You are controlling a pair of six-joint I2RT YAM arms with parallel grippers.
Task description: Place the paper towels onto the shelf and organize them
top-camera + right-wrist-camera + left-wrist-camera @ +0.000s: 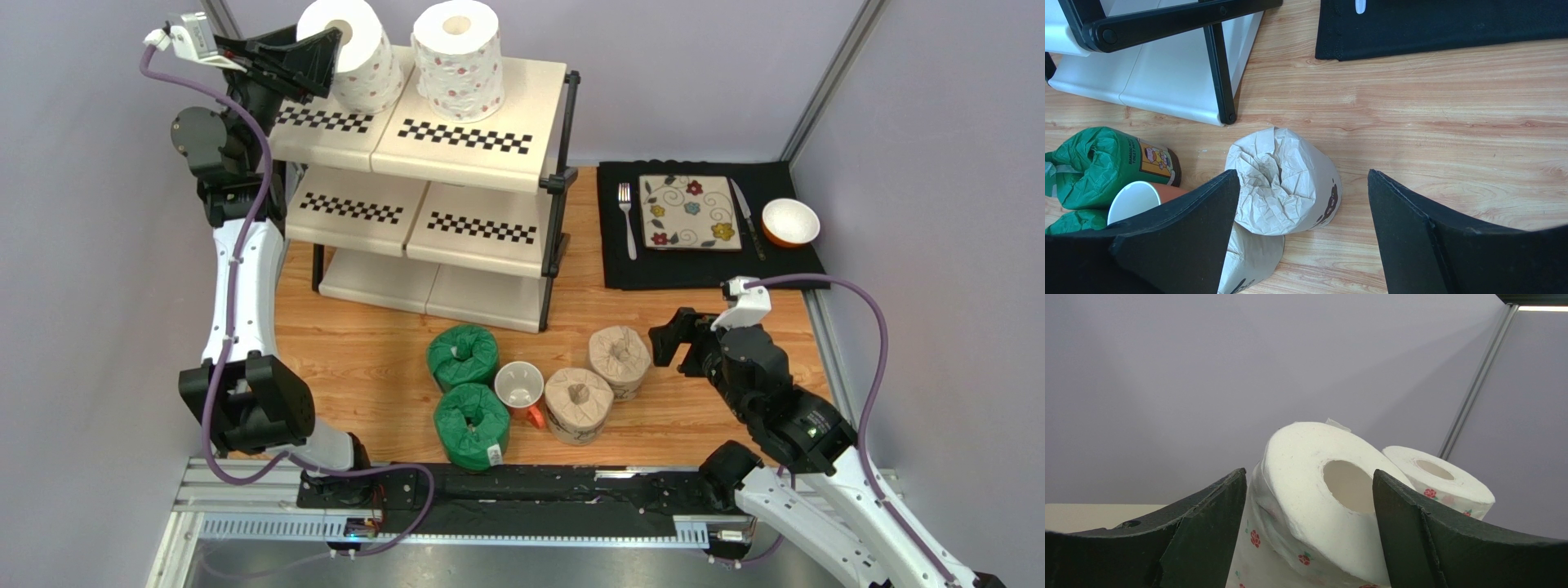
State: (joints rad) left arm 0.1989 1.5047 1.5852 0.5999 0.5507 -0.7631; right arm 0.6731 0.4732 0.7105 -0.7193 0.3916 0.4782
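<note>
Two white paper towels with red flowers stand on the top tier of the shelf. My left gripper is open around the left one, which leans between the fingers in the left wrist view. The other white roll stands just right of it. On the wooden table lie two green rolls and two tan rolls. My right gripper hangs open beside the far tan roll, touching nothing.
A white mug with a red handle sits between the green and tan rolls. At the back right a black placemat carries a flowered plate, a fork and an orange bowl. The two lower shelf tiers hold nothing.
</note>
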